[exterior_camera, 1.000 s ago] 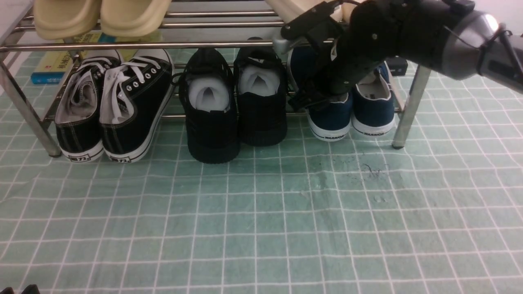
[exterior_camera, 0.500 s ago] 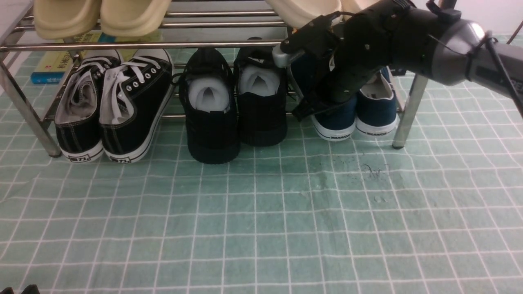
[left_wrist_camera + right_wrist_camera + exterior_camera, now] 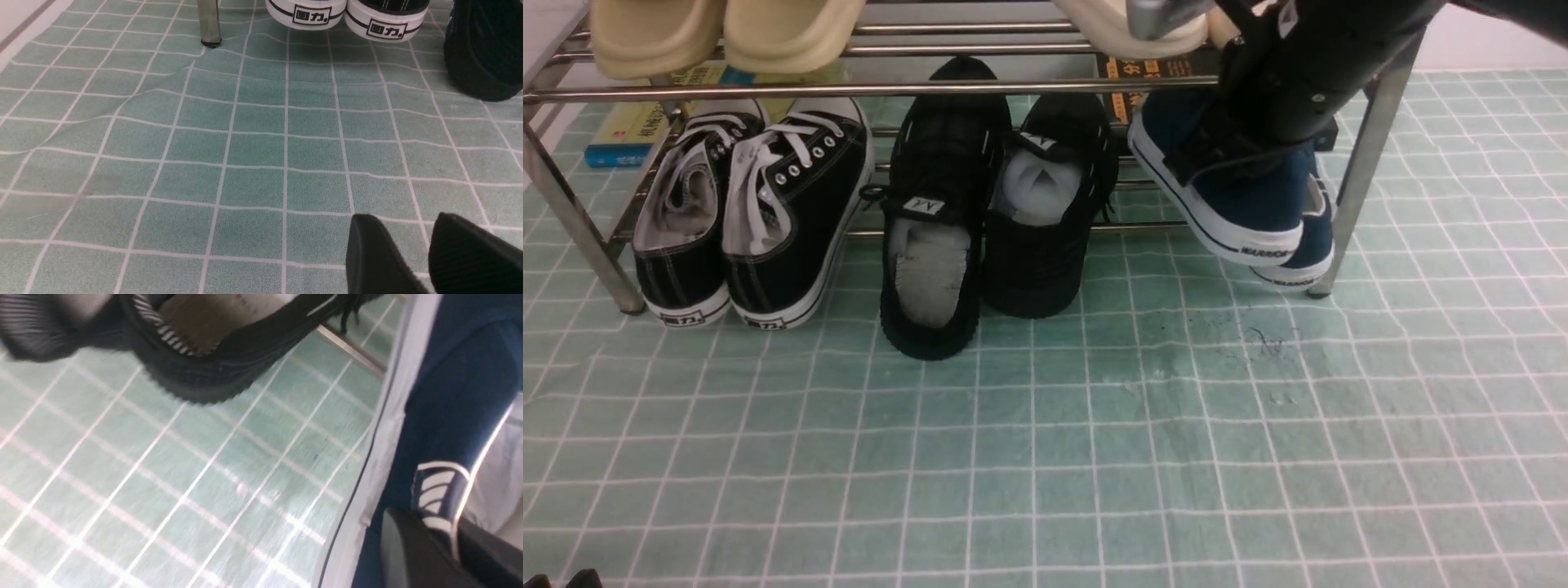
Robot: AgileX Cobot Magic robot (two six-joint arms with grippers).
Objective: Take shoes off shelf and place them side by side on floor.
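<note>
Front view: my right gripper (image 3: 439, 535), nearly closed, pinches the navy shoe (image 3: 1250, 196) at its collar; heel points toward 4 o'clock.

In the front view we now see the near navy slip-on (image 3: 1241, 180) tilted and slid toward the right, overlapping its mate (image 3: 1315, 237); a moment ago the two sat side by side. Its mate has shifted a little right, too. We find the right gripper (image 3: 1201, 155) nearer the upper right, its arm (image 3: 1372, 33) raised. The left black lace-up (image 3: 943, 204) has slid down the frame and tipped, showing its pale insole, while its partner (image 3: 1054, 204) has turned and dropped slightly. An orange-and-black box (image 3: 1123, 102) has come into fuller view behind the rack (image 3: 1013, 86), upper right of center.
</note>
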